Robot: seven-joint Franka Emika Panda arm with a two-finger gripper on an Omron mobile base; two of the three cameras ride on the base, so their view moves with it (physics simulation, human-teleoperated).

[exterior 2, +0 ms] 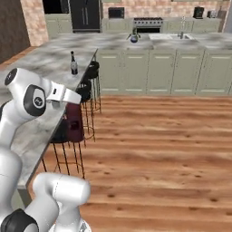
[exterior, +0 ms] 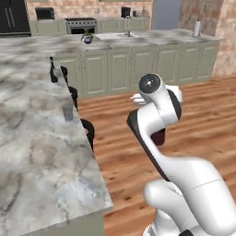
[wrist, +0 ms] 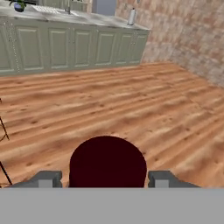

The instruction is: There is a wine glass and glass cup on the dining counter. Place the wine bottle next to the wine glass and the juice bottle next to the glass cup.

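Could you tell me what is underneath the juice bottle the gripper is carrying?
Beneath the juice bottle, held between the gripper fingers, lies bare wooden floor. The bottle itself hides the patch directly below.

The marble dining counter runs away along the left. A clear glass cup stands on it near the stool-side edge. Farther along, the wine bottle stands upright close to the same edge, with the faint wine glass just beside it.
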